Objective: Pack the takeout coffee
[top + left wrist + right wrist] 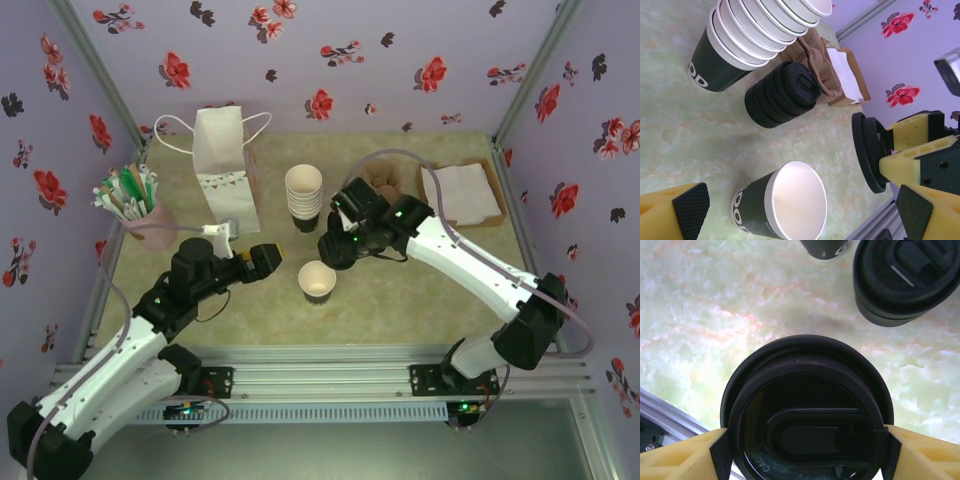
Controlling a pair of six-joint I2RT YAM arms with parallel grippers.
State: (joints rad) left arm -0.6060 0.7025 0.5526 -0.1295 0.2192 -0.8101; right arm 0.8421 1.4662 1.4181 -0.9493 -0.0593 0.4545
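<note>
The takeout coffee's cup [317,281] stands alone on the table, dark paper with a cream inside and an open top [785,205]. A round black lid [807,425] is in my right gripper [805,452], whose yellow fingers are shut on its rim. This gripper [336,250] hovers just behind and right of the cup, with the lid [867,150] held roughly flat. My left gripper [268,258] is wide open to the cup's left, apart from it. In the left wrist view the cup lies ahead between the spread pads [690,207].
A stack of cream-rimmed cups [304,195] stands behind, beside a squat stack of black lids [782,95]. A white paper bag [225,165] stands at back left, near a pink cup of stirrers [135,205]. A napkin tray [462,192] sits back right.
</note>
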